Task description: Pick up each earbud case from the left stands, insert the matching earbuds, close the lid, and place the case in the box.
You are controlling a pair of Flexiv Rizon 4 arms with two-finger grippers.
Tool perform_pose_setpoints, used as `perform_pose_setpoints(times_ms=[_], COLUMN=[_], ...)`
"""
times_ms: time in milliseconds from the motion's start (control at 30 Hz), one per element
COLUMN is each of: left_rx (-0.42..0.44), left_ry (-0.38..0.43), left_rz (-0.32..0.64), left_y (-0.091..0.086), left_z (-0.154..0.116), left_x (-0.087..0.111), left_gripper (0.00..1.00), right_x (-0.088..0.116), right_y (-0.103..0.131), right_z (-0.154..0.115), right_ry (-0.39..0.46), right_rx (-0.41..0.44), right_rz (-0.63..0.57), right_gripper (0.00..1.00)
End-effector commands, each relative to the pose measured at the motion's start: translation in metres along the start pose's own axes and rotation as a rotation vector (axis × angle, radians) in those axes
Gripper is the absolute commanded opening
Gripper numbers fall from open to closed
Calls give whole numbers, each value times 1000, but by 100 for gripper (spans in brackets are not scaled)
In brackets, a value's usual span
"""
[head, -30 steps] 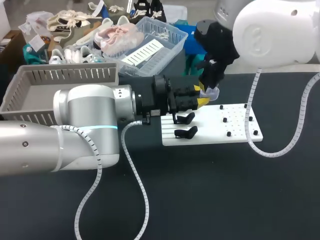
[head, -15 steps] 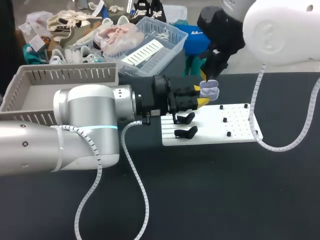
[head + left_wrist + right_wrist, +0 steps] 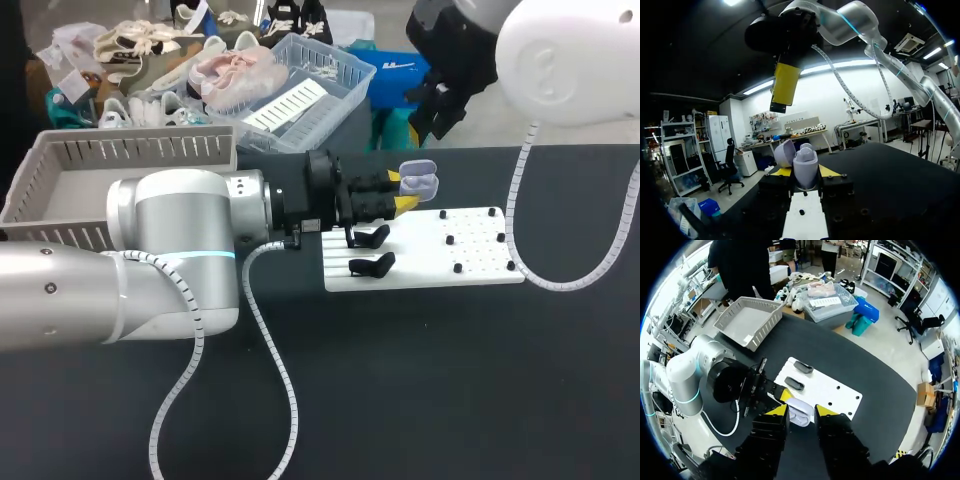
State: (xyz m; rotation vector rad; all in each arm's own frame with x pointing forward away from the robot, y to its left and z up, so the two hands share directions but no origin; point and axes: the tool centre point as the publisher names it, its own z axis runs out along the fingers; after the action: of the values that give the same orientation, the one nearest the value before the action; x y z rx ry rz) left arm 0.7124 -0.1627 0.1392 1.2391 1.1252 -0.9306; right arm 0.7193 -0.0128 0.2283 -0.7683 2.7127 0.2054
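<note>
Head view: the left gripper [image 3: 402,190] is pinching the open lilac case [image 3: 420,182] between its jaws, and the right gripper [image 3: 438,104] is hanging well above it.

Left wrist view: the case [image 3: 805,167] is sitting upright between the yellow tips.

Right wrist view: the right gripper [image 3: 801,411] is holding its jaws spread and empty, with the case [image 3: 799,417] far beneath them.
</note>
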Motion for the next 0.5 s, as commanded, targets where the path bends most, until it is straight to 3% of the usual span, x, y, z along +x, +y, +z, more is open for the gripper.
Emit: perform_pose_setpoints(times_ms=[33, 500], left_rx=[-4, -4], left_ry=[-2, -2], left_rz=[2, 2], left_y=[0, 0], left_z=[1, 1], left_x=[0, 0], left_gripper=[0, 0], right_x=[-9, -20], right_y=[-9, -24], right_z=[11, 39], right_ry=[11, 48], right_rx=[-3, -5], right_rz=[18, 47], right_gripper=[32, 31])
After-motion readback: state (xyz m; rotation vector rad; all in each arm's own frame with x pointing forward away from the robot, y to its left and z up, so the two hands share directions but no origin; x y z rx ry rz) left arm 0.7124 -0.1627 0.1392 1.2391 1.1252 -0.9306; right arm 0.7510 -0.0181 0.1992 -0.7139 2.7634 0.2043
